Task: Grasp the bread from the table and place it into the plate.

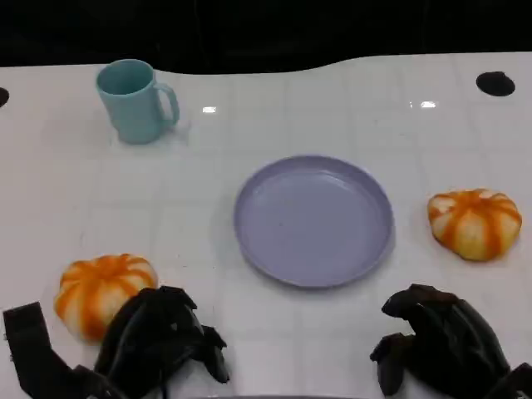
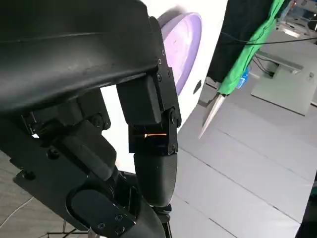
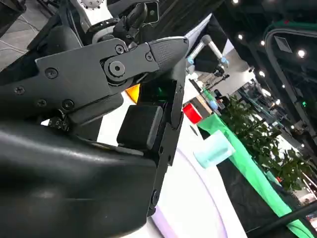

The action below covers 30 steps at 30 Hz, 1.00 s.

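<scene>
Two orange-and-white striped bread buns lie on the white table. One bread [image 1: 100, 291] is at the near left, the other bread [image 1: 475, 223] at the right. A lavender plate [image 1: 313, 220] lies between them with nothing on it, and the left wrist view shows the plate [image 2: 185, 44] too. My left hand [image 1: 162, 341] rests at the near edge right beside the left bread, fingers curled in and holding nothing. My right hand [image 1: 440, 341] sits at the near right, short of the right bread, its fingers also curled in on nothing.
A teal mug [image 1: 137, 100] stands at the far left, and the mug [image 3: 213, 148] appears in the right wrist view. Black round holes [image 1: 495, 82] mark the table's far right and far left edges. Bare tabletop lies around the plate.
</scene>
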{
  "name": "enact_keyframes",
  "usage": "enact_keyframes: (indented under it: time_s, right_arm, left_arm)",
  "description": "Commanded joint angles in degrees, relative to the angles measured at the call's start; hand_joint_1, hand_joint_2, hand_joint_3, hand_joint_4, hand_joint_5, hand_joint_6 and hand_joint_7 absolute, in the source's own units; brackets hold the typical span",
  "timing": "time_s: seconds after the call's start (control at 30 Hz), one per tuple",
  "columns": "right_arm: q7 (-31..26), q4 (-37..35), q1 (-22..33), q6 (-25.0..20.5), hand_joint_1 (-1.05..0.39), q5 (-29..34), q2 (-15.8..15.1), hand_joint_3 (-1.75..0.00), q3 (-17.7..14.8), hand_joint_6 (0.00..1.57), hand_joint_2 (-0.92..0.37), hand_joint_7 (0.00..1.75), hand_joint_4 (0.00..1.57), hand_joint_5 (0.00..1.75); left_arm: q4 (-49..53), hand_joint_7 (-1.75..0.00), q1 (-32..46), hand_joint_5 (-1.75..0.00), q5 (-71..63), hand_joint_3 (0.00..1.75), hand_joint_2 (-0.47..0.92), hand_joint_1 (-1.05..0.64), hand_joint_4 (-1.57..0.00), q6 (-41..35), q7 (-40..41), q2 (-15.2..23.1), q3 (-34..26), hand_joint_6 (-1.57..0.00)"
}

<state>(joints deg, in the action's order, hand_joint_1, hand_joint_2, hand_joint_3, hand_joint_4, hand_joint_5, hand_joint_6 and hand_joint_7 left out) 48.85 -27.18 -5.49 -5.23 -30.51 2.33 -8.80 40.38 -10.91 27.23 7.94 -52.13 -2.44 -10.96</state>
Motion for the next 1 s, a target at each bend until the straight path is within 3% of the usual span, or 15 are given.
enact_keyframes:
  time_s: [0.03, 0.23, 0.4, 0.63, 0.9, 1.0]
  right_arm:
    - [-0.1, 0.1, -0.2, 0.3, -0.74, 0.1, -0.6, 0.00, -0.3, 1.57, -0.90, 0.40, 1.53, 0.81]
    - [-0.3, 0.3, -0.2, -0.2, -0.73, 0.0, -0.6, 0.00, -0.2, 1.57, -0.90, 0.39, 1.53, 0.81]
    - [-0.2, 0.1, -0.3, 0.0, -0.73, 0.2, -0.7, 0.00, -0.1, 1.57, -0.90, 0.38, 1.54, 0.80]
    - [0.2, -0.5, -0.6, 0.3, -0.73, 0.1, -0.5, 0.00, -0.2, 1.57, -0.90, 0.38, 1.53, 0.79]
    - [0.3, -0.5, -0.6, 0.0, -0.72, -0.2, -0.5, 0.00, -0.3, 1.57, -0.90, 0.37, 1.52, 0.79]
    - [0.3, -0.7, -0.7, 0.2, -0.72, 0.0, -0.5, 0.00, -0.3, 1.57, -0.90, 0.36, 1.52, 0.78]
  left_arm:
    - [-2.1, -0.39, 0.0, -0.65, 0.7, 0.01, 0.57, -1.05, -1.57, -1.3, -2.2, 1.4, 0.0, -1.57]
    - [-6.5, -0.11, 0.7, -0.34, -0.9, 0.01, 0.62, -1.05, -1.57, 2.0, -2.9, 2.7, 0.7, -1.55]
    - [-10.4, 0.00, 1.2, -0.08, -4.2, 0.03, 0.68, -1.05, -1.51, 7.5, -1.9, 5.0, 2.2, -1.32]
    - [-13.2, 0.00, 1.7, 0.00, -14.7, 0.05, 0.83, -1.05, -1.34, 22.5, 5.7, 8.6, 3.8, -0.97]
    - [-19.3, 0.00, 3.5, 0.00, -23.2, 0.03, 0.90, -1.05, -1.06, 26.9, 14.5, 13.7, 5.5, -0.67]
    - [-23.7, 0.00, 4.6, 0.00, -30.5, 0.08, 0.92, -1.05, -0.85, 26.3, 19.7, 16.8, 6.1, -0.50]
